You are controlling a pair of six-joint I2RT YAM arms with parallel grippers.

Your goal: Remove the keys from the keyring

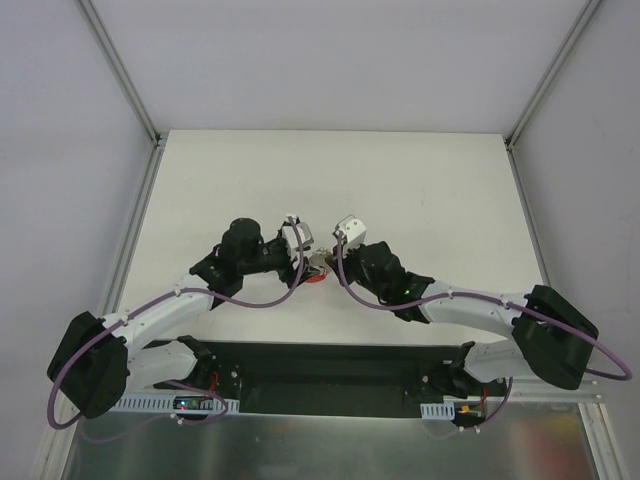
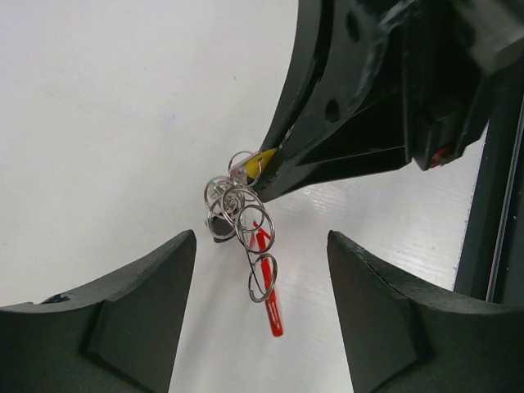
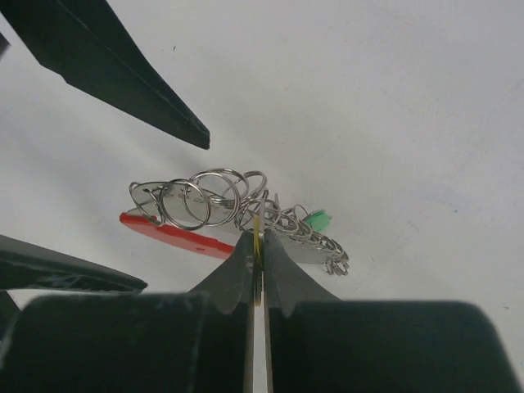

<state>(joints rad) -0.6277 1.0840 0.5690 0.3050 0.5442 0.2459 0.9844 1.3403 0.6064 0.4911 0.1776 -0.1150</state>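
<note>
Left wrist | we are seeing left gripper [image 2: 260, 241] released | right gripper [image 2: 274, 160] clenching keys [image 2: 273, 309], overhanging keyring [image 2: 232, 199] | white table [image 2: 98, 98]

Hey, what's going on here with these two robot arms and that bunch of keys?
The right gripper is shut on the yellow plastic head of one key, holding the small bunch of silvery keys and tangled wire keyrings at the middle of the white table. The left gripper is open, its fingers either side of the red-covered key, not gripping it. No key looks free yet.
</note>
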